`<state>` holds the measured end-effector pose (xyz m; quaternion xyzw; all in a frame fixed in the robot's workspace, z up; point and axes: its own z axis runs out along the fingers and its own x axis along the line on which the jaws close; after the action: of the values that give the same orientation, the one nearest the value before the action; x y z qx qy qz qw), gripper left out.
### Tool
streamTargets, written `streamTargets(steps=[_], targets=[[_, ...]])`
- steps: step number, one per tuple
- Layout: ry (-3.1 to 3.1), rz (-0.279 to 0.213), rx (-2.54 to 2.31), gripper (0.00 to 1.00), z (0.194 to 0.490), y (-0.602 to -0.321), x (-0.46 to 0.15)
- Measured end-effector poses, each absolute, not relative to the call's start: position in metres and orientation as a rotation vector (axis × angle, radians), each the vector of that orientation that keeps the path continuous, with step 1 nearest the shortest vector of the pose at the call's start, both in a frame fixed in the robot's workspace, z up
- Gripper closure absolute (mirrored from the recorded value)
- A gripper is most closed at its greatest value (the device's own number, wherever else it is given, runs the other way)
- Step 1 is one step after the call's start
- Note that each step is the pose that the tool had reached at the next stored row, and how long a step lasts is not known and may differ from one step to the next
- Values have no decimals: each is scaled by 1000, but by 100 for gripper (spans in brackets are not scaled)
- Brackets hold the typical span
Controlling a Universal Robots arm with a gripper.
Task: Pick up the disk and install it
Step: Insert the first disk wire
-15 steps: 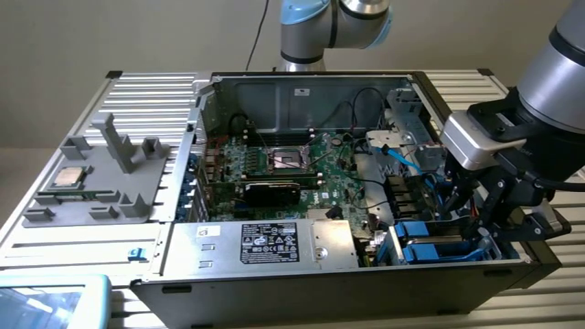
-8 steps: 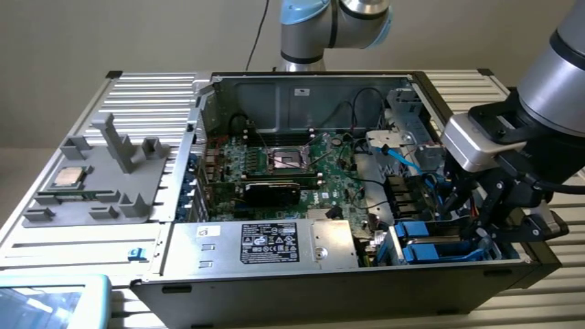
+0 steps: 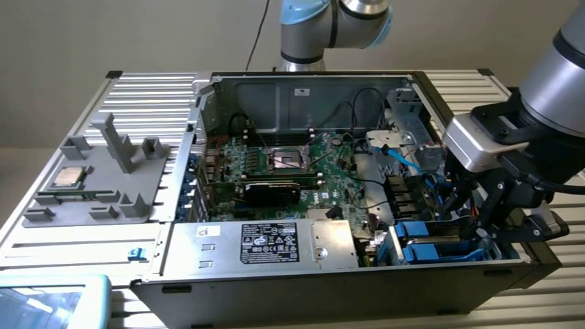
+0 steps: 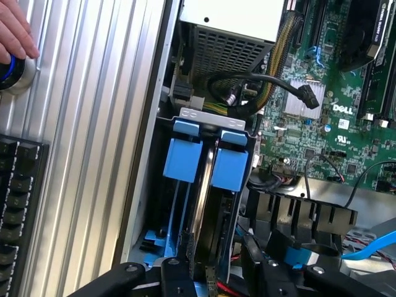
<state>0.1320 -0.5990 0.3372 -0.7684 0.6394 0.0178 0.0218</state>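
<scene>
The disk [image 4: 201,213] stands on edge in the drive bay at the case's corner, with its thin metal edge facing the wrist camera. Blue carrier rails [image 4: 182,158] run along both of its sides. My gripper [image 4: 216,278] straddles its near end, one black finger [image 4: 176,275] on each side, not yet closed on it. In the exterior view the gripper [image 3: 489,229] hangs low over the blue drive bay [image 3: 429,250] at the exterior view's right. The disk's metal edge shows there between the blue carrier parts.
An open computer case [image 3: 302,89] holds a green motherboard [image 3: 311,168], a silver power supply with a black label [image 3: 265,243] and loose black and blue cables [image 3: 402,161]. A grey fixture with a small chip [image 3: 68,177] sits left. A hand [image 4: 13,31] rests on a button beside a keyboard [image 4: 15,204].
</scene>
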Motion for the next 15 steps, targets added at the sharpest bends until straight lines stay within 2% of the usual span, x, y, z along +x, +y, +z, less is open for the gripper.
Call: streamTargets(steps=[4, 6, 7, 9, 10, 11, 15], targets=[[1984, 64, -2384, 56, 337, -599, 134], [1985, 67, -2386, 65, 337, -599, 134], [1985, 69, -2386, 65, 337, -599, 134], [1987, 73, -2388, 77, 337, -599, 135], [1988, 74, -2389, 77, 337, -599, 135], [1988, 76, -2389, 83, 337, -599, 135], [1989, 80, -2391, 84, 337, -599, 136]])
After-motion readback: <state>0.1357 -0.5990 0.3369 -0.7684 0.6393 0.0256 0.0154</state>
